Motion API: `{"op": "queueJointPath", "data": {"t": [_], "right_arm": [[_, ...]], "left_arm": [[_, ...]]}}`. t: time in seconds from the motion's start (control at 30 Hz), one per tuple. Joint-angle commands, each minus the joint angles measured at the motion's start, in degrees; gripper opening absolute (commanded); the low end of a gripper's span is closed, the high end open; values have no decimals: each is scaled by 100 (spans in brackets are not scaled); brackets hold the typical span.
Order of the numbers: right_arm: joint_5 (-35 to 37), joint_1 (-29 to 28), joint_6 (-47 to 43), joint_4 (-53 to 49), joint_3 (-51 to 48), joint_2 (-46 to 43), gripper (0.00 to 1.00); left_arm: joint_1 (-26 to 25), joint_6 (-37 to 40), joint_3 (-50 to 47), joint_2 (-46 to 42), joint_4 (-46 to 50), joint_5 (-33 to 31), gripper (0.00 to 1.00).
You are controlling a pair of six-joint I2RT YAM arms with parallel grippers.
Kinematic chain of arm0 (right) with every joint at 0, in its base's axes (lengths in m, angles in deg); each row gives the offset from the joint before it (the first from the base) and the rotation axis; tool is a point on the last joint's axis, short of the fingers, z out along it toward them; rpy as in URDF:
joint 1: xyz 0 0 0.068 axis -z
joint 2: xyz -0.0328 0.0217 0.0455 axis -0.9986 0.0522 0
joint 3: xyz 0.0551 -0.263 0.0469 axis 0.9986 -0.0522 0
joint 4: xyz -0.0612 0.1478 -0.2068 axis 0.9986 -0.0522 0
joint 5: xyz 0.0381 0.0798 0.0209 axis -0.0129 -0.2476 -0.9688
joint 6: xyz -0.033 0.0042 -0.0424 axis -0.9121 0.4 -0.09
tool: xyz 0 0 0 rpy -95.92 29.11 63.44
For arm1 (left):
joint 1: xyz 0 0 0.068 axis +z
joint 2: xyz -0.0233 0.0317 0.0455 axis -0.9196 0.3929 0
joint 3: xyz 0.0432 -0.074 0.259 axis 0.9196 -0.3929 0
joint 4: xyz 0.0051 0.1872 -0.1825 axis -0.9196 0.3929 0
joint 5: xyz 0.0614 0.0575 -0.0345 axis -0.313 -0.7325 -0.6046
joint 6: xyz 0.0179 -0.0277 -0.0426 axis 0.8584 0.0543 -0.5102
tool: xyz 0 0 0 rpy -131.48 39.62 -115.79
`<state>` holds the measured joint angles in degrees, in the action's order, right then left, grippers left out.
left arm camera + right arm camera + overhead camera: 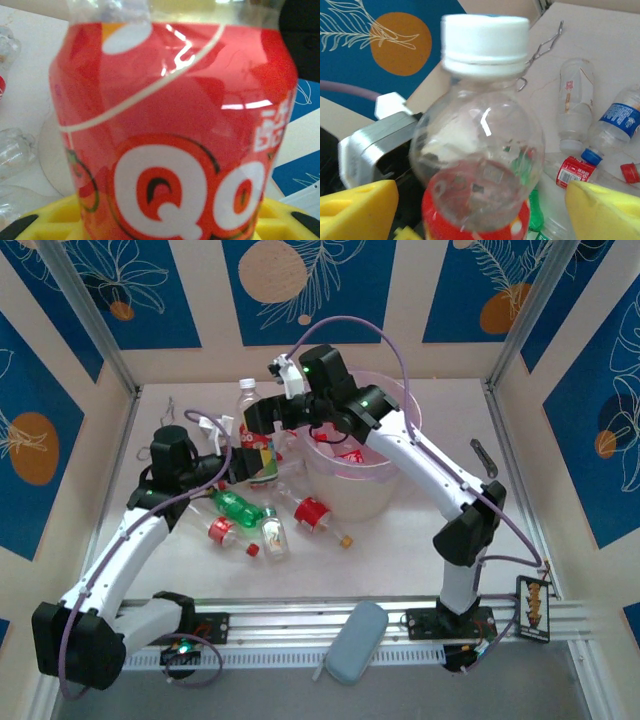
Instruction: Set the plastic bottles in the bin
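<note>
Hands first, going from the left. The left hand [240, 464] sits just left of the bin [385, 490], closed on an upright bottle [262, 455] at its red label. In the left wrist view that label spans nearly the whole width. The yellow fingers [52, 220] show at the bottom corners, on either side of the bottle. The bottle is held above the table [420, 550] close to the left of the bin's wall. Its white cap [247, 388] is well above the bin's rim.

Next comes the right hand [480, 210], which reaches leftward over the bin's rim to the same bottle, higher up. Its jaws stand wide apart, with the clear rounded shoulder of the bottle between the two yellow fingers [357, 210]. A gap shows on each side, so it does not grip the bottle.

On the table left of the bin and toward the near edge lie loose bottles on their sides. There is a green one [233, 505], a red-labelled one [222, 531], a small pale one [272, 535] and another red-labelled one [313, 512] nearest the bin's base. The right wrist view shows more of them lying flat, one with a blue label [620, 117].

Red shapes show inside the bin, and they are bottles with red labels.

A grey-blue pouch [355, 642] lies at the near edge, in front of the bin.
</note>
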<state>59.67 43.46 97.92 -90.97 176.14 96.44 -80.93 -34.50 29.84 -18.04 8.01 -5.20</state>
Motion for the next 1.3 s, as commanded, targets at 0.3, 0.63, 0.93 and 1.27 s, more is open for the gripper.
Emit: {"op": "queueJointPath", "data": {"t": [0.3,0.63,0.93,1.27], "right_arm": [[-325,-92,34,-251,520,497,57],[-114,-51,-45,-166,514,354,51],[291,159,-196,102,881,-5,49],[655,586,-543,-165,582,-925,49]], "left_arm": [[-93,56,-151,-6,-634,209,6],[-78,-180,-243,-10,-862,209,99],[-71,414,-360,-662,-35,230,100],[-58,794,-498,-879,924,-510,100]]}}
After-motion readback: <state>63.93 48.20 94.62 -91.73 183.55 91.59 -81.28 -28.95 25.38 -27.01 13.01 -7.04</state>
